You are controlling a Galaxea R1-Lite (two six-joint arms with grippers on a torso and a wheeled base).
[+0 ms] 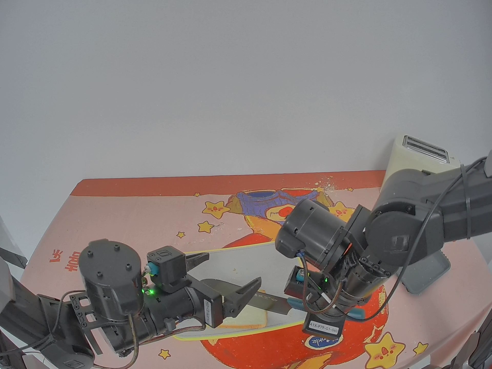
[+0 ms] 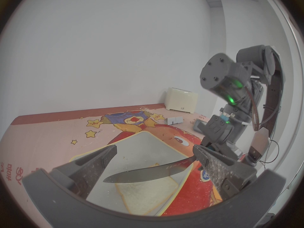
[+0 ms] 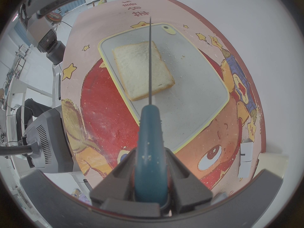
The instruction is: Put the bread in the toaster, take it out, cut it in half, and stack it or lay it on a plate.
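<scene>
The right gripper (image 3: 151, 168) has its jaws clenched on the blue handle of the one knife (image 2: 148, 173), whose blade reaches out over the single slice of bread (image 3: 142, 68). The left gripper (image 1: 231, 271) hovers over the cutting board (image 3: 196, 89) near the blade, jaws released and spread wide. The bread lies flat and whole by the board's near edge. The board sits toward the near edge of the worktop (image 1: 128, 216). One toaster (image 1: 417, 155) stands at the far right corner, with one grey tray (image 1: 430, 275) just beside it.
</scene>
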